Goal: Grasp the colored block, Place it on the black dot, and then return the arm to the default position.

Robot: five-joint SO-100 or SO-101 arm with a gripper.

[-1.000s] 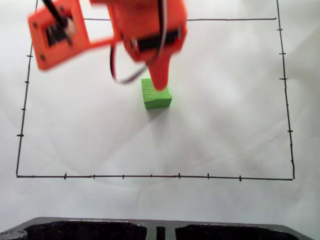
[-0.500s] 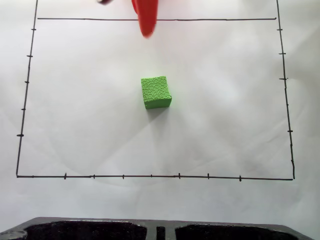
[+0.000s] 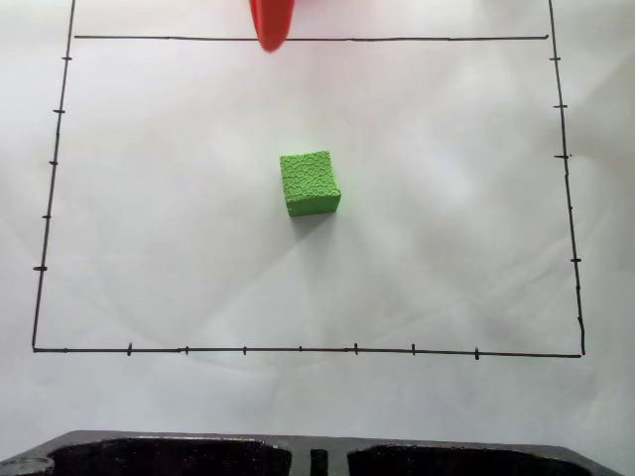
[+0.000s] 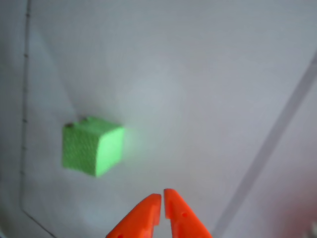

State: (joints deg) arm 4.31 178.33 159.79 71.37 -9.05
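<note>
The colored block [image 3: 310,182] is a bright green cube with a crackled top, resting alone on the white paper near the middle of the drawn rectangle. In the wrist view the colored block [image 4: 92,146] lies left of and beyond my orange gripper [image 4: 162,197], whose two pointed jaws meet tip to tip, shut on nothing. In the fixed view an orange fingertip [image 3: 270,24] pokes in at the top edge, well clear of the block. The black dot is out of view, possibly under the block.
A thin black border line [image 3: 298,350] with tick marks frames the work area on the white paper [image 3: 456,218]. A dark object [image 3: 298,456] runs along the bottom edge of the fixed view.
The arm has moved away from the green block and pulled back toward the top of the fixed view. The block has stayed where it was.
</note>
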